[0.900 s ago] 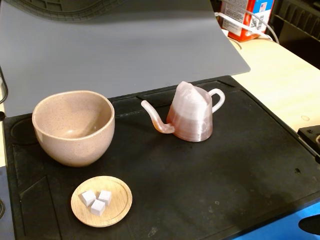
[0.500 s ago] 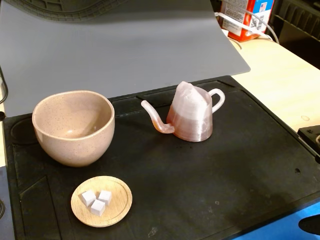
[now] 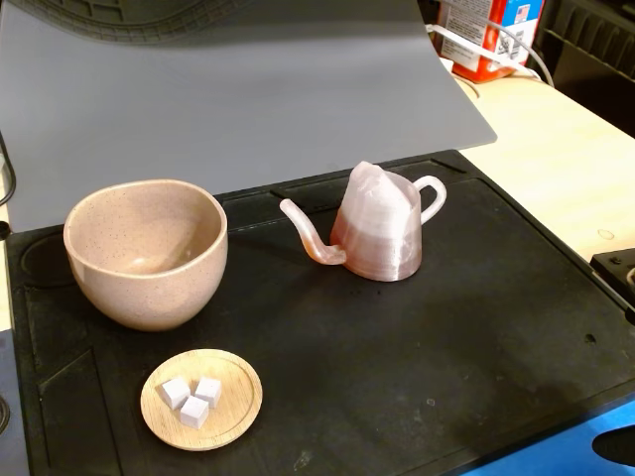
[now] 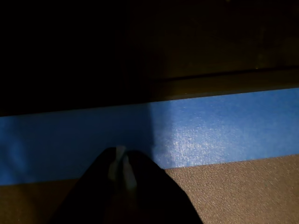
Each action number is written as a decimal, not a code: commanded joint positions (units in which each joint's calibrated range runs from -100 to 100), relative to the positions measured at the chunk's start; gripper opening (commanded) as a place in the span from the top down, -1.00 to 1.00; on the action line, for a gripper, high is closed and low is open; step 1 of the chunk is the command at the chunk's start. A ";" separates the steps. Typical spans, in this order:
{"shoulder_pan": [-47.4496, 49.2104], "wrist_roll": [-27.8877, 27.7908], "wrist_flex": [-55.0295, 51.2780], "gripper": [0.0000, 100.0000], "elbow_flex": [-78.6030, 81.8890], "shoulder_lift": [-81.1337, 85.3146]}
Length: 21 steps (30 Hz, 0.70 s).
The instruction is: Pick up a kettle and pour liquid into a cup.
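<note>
In the fixed view the translucent pinkish-white kettle stands upright on the black mat. Its thin spout points left toward the cup and its loop handle is on the right. Its lower body is a darker pinkish-brown. The speckled beige-pink cup stands at the mat's left and looks empty. In the wrist view my gripper enters from the bottom edge as a dark shape, fingertips together, empty, over a blue strip. Neither kettle nor cup shows there.
A small wooden saucer with three white cubes lies in front of the cup. A grey sheet lies behind the mat and a red carton stands at the back right. A dark part sits at the right edge.
</note>
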<state>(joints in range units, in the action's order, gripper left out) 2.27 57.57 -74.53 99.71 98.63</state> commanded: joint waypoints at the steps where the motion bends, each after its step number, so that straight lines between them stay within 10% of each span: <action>1: -0.18 -0.13 -0.22 0.99 0.11 0.35; 21: -0.18 -0.13 -0.22 0.99 0.11 0.35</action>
<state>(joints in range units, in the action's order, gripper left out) 2.27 57.57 -74.53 99.71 98.63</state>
